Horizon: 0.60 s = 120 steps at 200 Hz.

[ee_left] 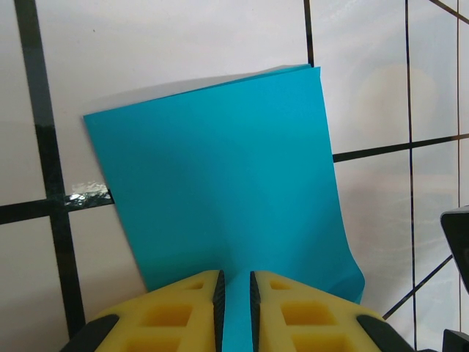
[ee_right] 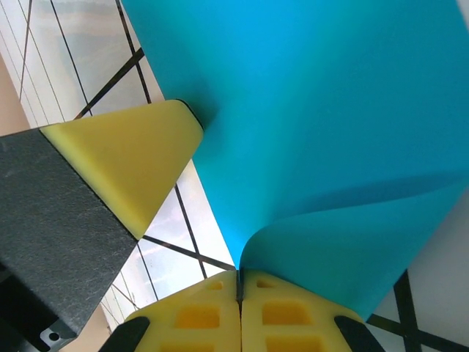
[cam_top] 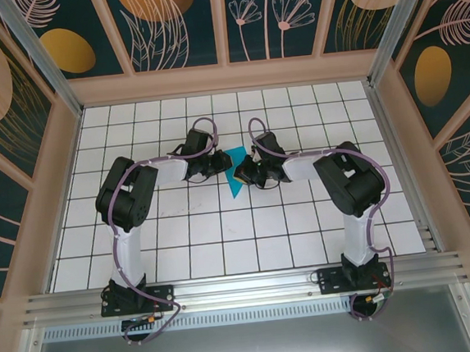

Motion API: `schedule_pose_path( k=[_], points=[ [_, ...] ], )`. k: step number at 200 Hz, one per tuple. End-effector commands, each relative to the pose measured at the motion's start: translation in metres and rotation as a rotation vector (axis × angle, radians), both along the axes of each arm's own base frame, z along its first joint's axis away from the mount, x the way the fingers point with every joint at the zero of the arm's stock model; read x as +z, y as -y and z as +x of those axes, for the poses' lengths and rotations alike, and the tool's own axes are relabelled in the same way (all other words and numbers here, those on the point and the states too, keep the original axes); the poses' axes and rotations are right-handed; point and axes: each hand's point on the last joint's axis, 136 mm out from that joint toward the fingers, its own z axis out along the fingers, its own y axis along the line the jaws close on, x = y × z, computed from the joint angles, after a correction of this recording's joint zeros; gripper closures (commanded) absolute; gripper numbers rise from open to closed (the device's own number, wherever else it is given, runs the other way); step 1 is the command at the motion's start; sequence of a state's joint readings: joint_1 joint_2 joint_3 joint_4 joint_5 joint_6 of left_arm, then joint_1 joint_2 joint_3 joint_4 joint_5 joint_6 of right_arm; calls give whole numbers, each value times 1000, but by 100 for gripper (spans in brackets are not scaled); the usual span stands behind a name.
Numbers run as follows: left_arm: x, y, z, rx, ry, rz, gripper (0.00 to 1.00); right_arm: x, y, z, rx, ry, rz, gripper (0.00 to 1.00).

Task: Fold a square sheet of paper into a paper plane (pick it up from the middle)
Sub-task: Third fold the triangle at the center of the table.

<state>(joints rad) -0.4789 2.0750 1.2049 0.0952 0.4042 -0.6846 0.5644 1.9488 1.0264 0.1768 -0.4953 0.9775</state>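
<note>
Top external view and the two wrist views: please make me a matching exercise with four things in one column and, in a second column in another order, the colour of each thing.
Things:
1. square sheet of paper
2. pads on the left arm's jaws
3. table
4. rail at the table's near edge

Colours:
A. silver-grey
B. teal-blue
C. white with black grid lines
D. yellow

Pairs: 1-B, 2-D, 3-C, 4-A

I'm working in a robot test cell: a white gridded counter (cam_top: pixel 224 235), an aluminium rail (cam_top: pixel 245 289), and leaf-printed wall panels (cam_top: pixel 172 21) boxing it in.
</note>
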Motion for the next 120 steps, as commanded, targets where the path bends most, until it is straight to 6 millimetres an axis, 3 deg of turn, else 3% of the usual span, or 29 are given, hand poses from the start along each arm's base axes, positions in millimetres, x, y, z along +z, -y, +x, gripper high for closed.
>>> schedule_pose_path(
  k=[1, 120],
  points=[
    [-20, -2, -5, -7, -43, 36, 79, -1, -1, 9, 3, 20, -7, 93],
    [-20, -1, -6, -13, -47, 31, 79, -7, -4, 7, 37, 19, -18, 93]
  ],
)
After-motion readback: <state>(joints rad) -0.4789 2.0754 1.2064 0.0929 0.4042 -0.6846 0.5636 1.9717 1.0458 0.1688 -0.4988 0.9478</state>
